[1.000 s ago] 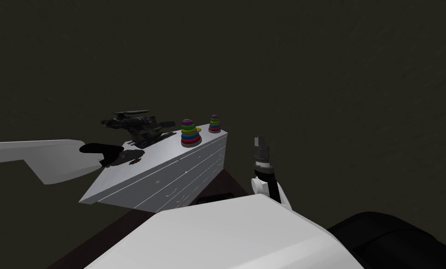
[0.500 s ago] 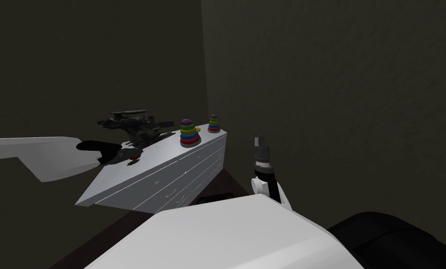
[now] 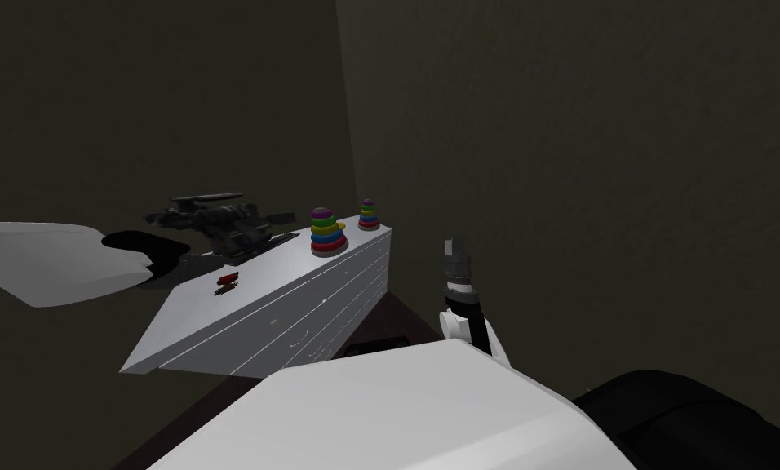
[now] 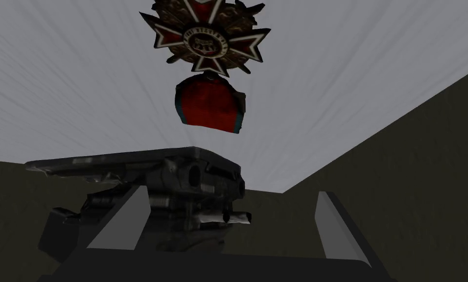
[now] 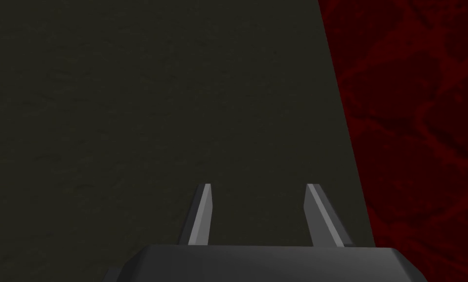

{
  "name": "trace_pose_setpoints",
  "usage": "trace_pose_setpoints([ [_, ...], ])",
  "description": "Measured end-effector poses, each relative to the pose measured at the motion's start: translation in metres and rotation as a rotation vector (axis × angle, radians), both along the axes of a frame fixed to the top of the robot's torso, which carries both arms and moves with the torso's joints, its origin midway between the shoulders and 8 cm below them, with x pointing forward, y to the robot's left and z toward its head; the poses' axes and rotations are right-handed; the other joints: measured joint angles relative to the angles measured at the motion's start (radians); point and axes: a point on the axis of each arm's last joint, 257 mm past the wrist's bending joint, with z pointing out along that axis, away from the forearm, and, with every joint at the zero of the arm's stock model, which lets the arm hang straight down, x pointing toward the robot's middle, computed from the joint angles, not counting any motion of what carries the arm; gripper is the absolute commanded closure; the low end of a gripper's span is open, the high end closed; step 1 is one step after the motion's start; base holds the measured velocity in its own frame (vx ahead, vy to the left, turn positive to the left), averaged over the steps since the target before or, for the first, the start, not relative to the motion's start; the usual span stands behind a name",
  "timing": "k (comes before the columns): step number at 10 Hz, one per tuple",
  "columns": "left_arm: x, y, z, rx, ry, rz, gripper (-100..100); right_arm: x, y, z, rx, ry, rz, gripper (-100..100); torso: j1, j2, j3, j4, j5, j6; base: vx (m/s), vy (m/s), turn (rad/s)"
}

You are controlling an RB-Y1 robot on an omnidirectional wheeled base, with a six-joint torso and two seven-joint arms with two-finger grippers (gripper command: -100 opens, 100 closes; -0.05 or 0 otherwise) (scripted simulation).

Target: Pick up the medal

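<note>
The medal (image 3: 228, 280), a dark star-shaped cross with a red ribbon (image 4: 208, 105), lies flat on the white dresser top (image 3: 299, 261). In the left wrist view the cross (image 4: 206, 39) lies well beyond my left gripper (image 4: 230, 220), whose fingers stand wide apart with nothing between them. The head view has that gripper (image 3: 156, 254) at the dresser's left end, apart from the medal. Between gripper and medal in the wrist view stands a dark aircraft model (image 4: 145, 196). My right gripper (image 5: 260, 215) is open and empty, held low beside the dresser (image 3: 454, 249).
The dark aircraft model (image 3: 209, 220) stands at the back of the dresser top. Two coloured ring-stack toys (image 3: 329, 232) (image 3: 368, 215) stand toward its right end. Dim walls meet in a corner behind the dresser. A dark red patterned floor (image 5: 414, 122) lies beside my right gripper.
My left hand reached the medal half a second ago and has since drawn back to the left. The medal stays on the dresser top. The head view has turned a little.
</note>
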Motion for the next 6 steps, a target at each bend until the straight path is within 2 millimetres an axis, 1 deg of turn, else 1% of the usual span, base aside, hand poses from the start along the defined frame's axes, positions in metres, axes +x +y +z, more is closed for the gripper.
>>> trace_pose_setpoints([
  [1,-0.005,0.006,0.004,-0.007,0.002,0.031,-100,0.000,0.000,0.000,0.000,0.000,0.000,0,-0.001,0.000,0.000,0.000,0.000,0.001,-0.054,0.045,-0.216],
  [3,-0.015,0.016,0.010,-0.019,0.004,0.092,-100,0.000,0.000,0.000,0.000,0.000,0.000,0,-0.001,0.000,0.000,0.000,0.000,0.000,-0.037,0.036,-0.103],
  [5,-0.025,0.024,0.016,-0.038,0.005,0.159,-100,0.000,0.000,0.000,0.000,0.000,0.000,0,-0.001,0.000,0.000,0.000,0.000,0.001,-0.058,0.055,-0.209],
  [6,-0.034,0.029,0.019,-0.041,0.011,0.198,-100,0.000,0.000,0.000,0.000,0.000,0.000,0,0.000,0.001,0.000,0.000,0.000,0.000,-0.052,0.047,-0.066],
])
